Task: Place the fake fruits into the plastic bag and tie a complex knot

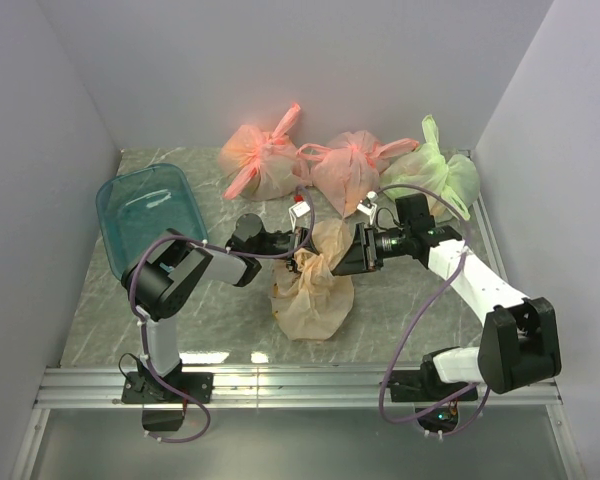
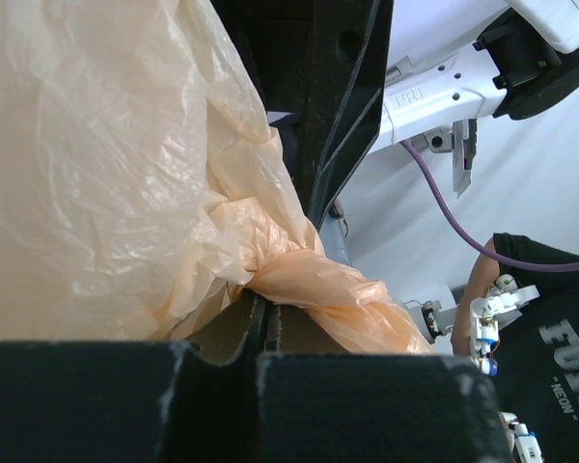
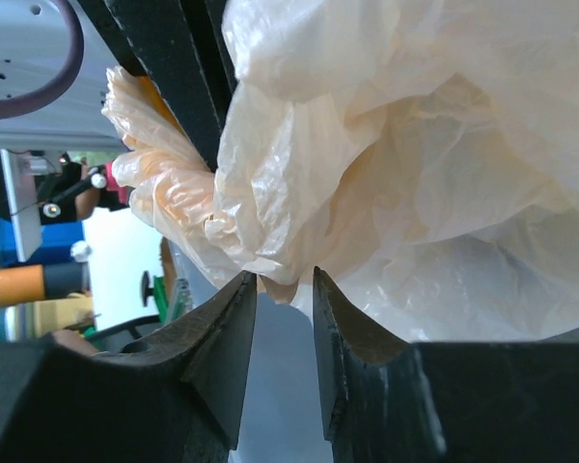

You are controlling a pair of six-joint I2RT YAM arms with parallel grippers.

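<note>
- Top view: the plastic bag [image 1: 315,290] sits mid-table on the grey-green marbled table [image 1: 410,310], between my two arms. It's thin, crinkly peach film, with a round lumpy bottom and a scrunched neck pointing away from my bases.
- My left gripper [image 1: 297,249] comes at that neck from the left and my right gripper [image 1: 343,256] from the right, both right up against the film.
- Along the back there are two pinker knotted bags [image 1: 260,158], each puffy with a twisted topknot, and a light green bag [image 1: 432,175] in the right corner.
- A see-through teal tray [image 1: 145,212] with rounded corners lies tilted at far left, well away from the peach bag.
- Left wrist view: my black left fingers [image 2: 212,386] are pressed together, and a ropey, tightly twisted strand of the bag [image 2: 328,289] runs into their tips. I'm pinching it.
- The rest of the bag balloons up on the left of this view, glossy and wrinkled. My right arm's white link [image 2: 444,87] and its purple cable [image 2: 444,198] are behind it.
- Right wrist view: my right jaws stand a little apart with a narrow slot between them. One curved black fingertip [image 3: 234,318] is touching a crumpled fold of the bag [image 3: 415,174].
- That film is thin and wrinkled here, bunched into a knobbly twist at the left.
</note>
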